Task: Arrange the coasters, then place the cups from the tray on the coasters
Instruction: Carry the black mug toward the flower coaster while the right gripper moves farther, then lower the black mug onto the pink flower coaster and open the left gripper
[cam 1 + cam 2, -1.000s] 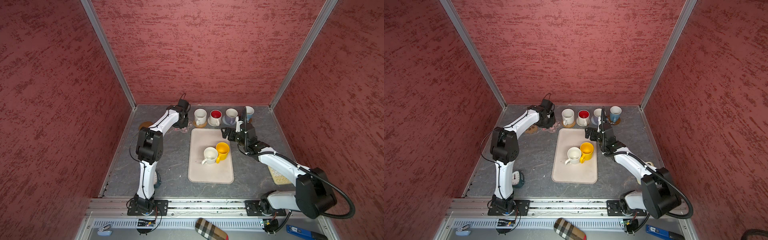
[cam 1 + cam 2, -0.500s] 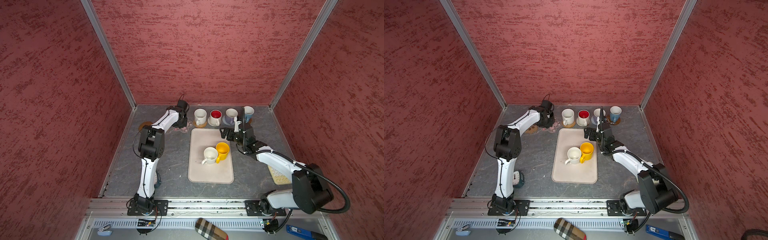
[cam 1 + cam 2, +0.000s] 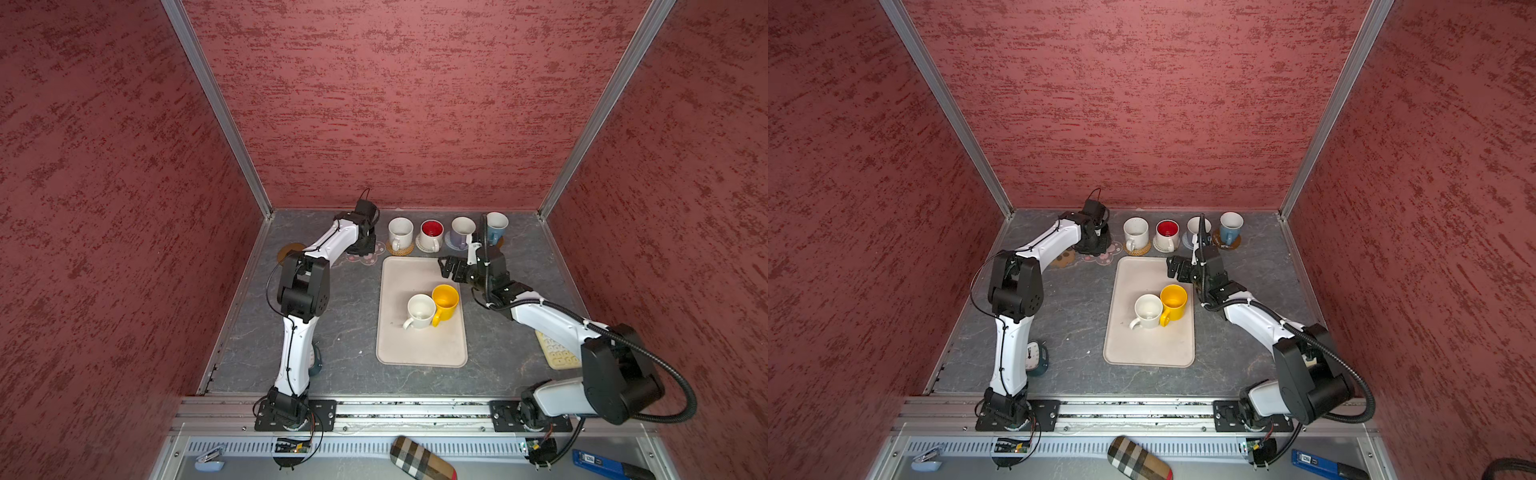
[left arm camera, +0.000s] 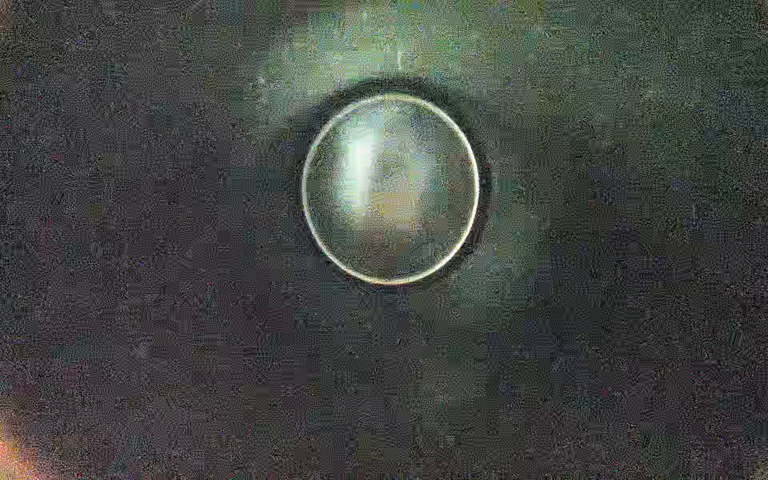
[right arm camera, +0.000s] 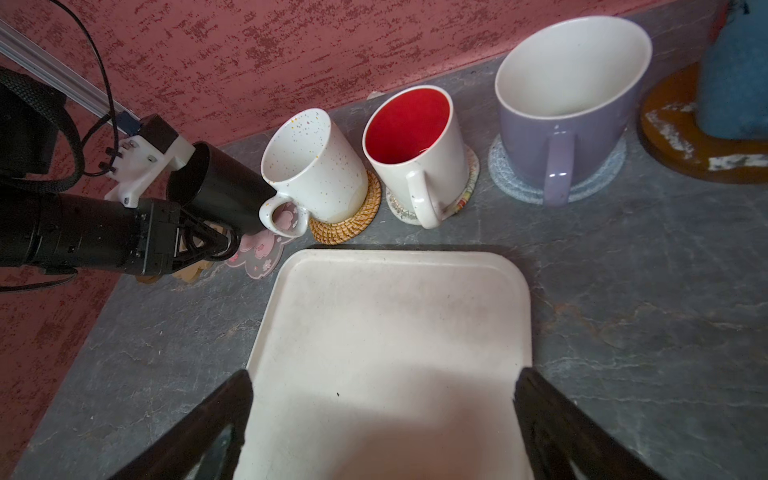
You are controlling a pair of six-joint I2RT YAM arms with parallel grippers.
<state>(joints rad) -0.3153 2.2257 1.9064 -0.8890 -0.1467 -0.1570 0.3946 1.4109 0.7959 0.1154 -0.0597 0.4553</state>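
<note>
My left gripper [image 3: 362, 246] is shut on the black cup [image 5: 224, 195], held low over the pink flower coaster [image 5: 259, 249] at the back left. The left wrist view looks straight into the black cup's dark inside [image 4: 390, 187], and no fingers show there. My right gripper [image 5: 384, 380] hangs open and empty over the tray's [image 3: 419, 349] far end. A white cup [image 3: 420, 311] and a yellow cup [image 3: 445, 301] stand on the tray. Along the back wall, the speckled white [image 5: 311, 166], red-inside [image 5: 415, 145], lavender [image 5: 565, 112] and blue [image 3: 496, 226] cups each sit on a coaster.
A brown disc coaster [image 3: 289, 251] and a tan paw coaster [image 3: 1064, 258] lie bare left of the flower one. A cream calculator [image 3: 557, 353] lies under the right arm, and a small clock [image 3: 1034, 357] sits by the left arm's base. Red walls close in on three sides.
Both arms have barely shifted. The left gripper stays on the black cup over the flower coaster, and the right gripper stays open over the tray's far end.
</note>
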